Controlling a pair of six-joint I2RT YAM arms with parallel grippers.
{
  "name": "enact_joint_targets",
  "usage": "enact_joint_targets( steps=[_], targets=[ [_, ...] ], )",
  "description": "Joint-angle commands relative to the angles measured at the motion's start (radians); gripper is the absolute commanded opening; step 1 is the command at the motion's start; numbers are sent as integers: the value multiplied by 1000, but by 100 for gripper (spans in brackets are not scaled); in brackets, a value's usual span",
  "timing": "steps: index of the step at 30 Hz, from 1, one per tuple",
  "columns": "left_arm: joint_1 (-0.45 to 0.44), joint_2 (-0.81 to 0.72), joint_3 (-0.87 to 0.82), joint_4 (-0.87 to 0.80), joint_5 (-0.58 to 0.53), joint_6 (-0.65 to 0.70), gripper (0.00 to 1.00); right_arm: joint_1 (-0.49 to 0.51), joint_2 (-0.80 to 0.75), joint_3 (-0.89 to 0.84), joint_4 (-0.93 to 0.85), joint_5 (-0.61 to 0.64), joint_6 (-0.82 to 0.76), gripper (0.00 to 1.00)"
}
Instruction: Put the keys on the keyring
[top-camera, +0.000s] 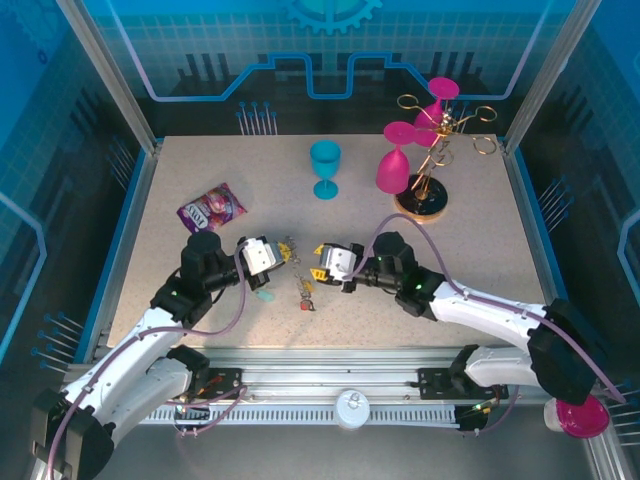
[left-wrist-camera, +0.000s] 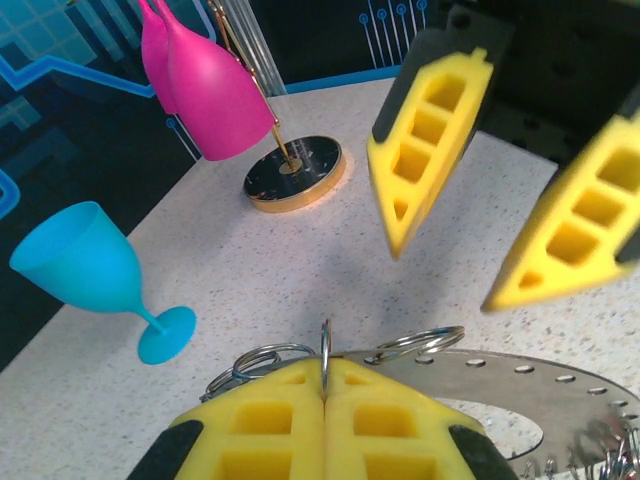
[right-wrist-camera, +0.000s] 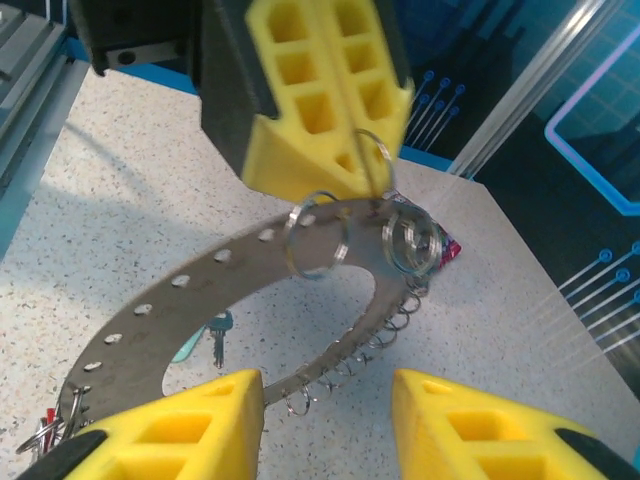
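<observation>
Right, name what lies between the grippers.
The keyring, held by the left gripper, reaching toward the open right gripper; clearest in the right wrist view.

The left gripper (top-camera: 283, 255) and right gripper (top-camera: 317, 262) face each other closely mid-bench (top-camera: 470, 240), with the keyring (right-wrist-camera: 190, 295) filling the gap. Loose keys (top-camera: 305, 292) lie just in front. Goblet (top-camera: 325, 165) and rack (top-camera: 425, 180) block the rear and a packet (top-camera: 212, 208) the rear left. The right side lies open.

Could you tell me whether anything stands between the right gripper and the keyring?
Nothing visible does: the keyring sits just before the open right gripper; the left gripper grips its far rim.
</observation>
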Motion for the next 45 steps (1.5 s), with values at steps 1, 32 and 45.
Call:
enact_joint_targets(
  steps=[1,32,45],
  targets=[
    [9,-2,33,50,54,-83,0,33,15,21,91,21,-56,41],
    [8,3,40,6,107,-97,0,71,77,74,171,50,-85,10],
    [8,20,43,-99,44,-137,35,57,44,129,-71,29,-37,0]
  ],
)
